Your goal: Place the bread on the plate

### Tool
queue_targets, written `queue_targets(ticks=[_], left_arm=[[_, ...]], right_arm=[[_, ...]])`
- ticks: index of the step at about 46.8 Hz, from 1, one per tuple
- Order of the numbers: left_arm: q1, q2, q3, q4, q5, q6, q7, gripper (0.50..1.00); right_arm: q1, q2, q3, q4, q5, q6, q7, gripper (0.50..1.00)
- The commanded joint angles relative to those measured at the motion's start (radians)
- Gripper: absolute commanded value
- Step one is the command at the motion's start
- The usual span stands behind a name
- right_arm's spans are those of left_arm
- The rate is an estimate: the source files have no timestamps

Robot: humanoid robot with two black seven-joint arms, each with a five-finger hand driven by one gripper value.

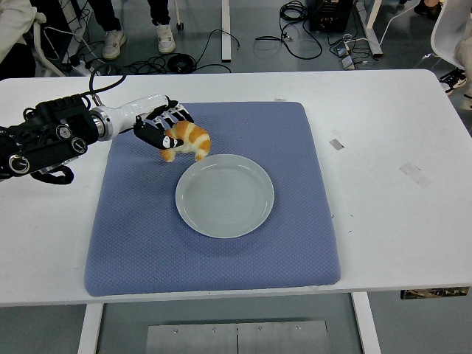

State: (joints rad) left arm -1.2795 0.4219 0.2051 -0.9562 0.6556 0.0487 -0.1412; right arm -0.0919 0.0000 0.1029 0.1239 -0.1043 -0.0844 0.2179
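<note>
A golden croissant-shaped bread (190, 139) is held in my left hand (167, 130), whose black and white fingers are curled around its left side. The bread hangs just above the blue mat (214, 195), right beside the upper left rim of the pale grey plate (225, 195). The plate lies in the middle of the mat with nothing on it. My left arm comes in from the left edge. My right arm is out of sight.
Two tape strips (337, 144) (414, 174) lie on the white table (391, 125) to the right of the mat. Cables and a person's shoes (139, 38) show on the floor beyond the far edge.
</note>
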Motion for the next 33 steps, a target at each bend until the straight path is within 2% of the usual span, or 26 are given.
queue_targets(ticks=[1, 9, 22, 26, 30, 33], left_arm=[[-0.007, 0.0, -0.006, -0.007, -0.002, 0.003, 0.0, 0.5], [-0.029, 0.017, -0.007, -0.038, -0.008, 0.007, 0.005, 0.5], [-0.037, 0.031, 0.0, -0.107, -0.001, 0.06, 0.017, 0.5], [-0.034, 0.028, 0.002, -0.134, -0.001, 0.105, 0.022, 0.5], [-0.032, 0.023, 0.004, -0.171, -0.001, 0.186, 0.028, 0.5], [-0.031, 0.023, 0.011, -0.205, -0.002, 0.207, 0.058, 0.5]], right_arm=[[0.0, 0.0, 0.001, 0.0, 0.0, 0.0, 0.0, 1.0], [0.0, 0.0, 0.0, -0.001, 0.0, 0.0, 0.0, 1.0], [0.0, 0.0, 0.0, -0.001, 0.0, 0.0, 0.0, 1.0], [0.0, 0.0, 0.0, 0.0, 0.0, 0.0, 0.0, 1.0], [0.0, 0.0, 0.0, 0.0, 0.0, 0.0, 0.0, 1.0], [0.0, 0.0, 0.0, 0.0, 0.0, 0.0, 0.0, 1.0]])
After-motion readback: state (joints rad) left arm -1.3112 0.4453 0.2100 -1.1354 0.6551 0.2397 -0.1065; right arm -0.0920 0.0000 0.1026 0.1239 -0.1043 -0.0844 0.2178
